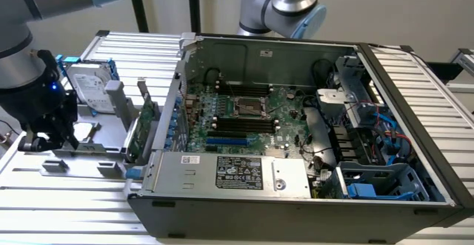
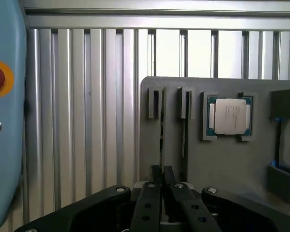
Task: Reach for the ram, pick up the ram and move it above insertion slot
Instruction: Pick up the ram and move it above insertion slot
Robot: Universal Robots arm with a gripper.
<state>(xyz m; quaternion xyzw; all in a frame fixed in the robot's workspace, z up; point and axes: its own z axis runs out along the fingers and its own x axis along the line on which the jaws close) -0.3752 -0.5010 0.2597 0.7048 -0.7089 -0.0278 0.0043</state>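
The ram (image 2: pixel 161 142) stands on edge in a slot of the grey fixture plate (image 2: pixel 222 164), showing as a thin dark strip that runs from a small holder block into my fingers. My gripper (image 2: pixel 162 170) is down at the plate with its two black fingers pressed together around the strip's near end, shut on it. A second thin dark green strip (image 2: pixel 185 133) stands in the neighbouring slot. In the exterior view my gripper (image 1: pixel 39 142) hangs low over the fixture at the exterior view's left, beside the open computer case. The motherboard's black memory slots (image 1: pixel 241 124) lie inside the case.
A CPU chip (image 2: pixel 229 116) sits in a pocket of the fixture near the ram. A broad green expansion card (image 1: pixel 141 128) and a silver hard drive with blue rails (image 1: pixel 90 89) stand between my gripper and the case wall (image 1: pixel 174 98). A second arm (image 1: pixel 285 3) rises behind the case.
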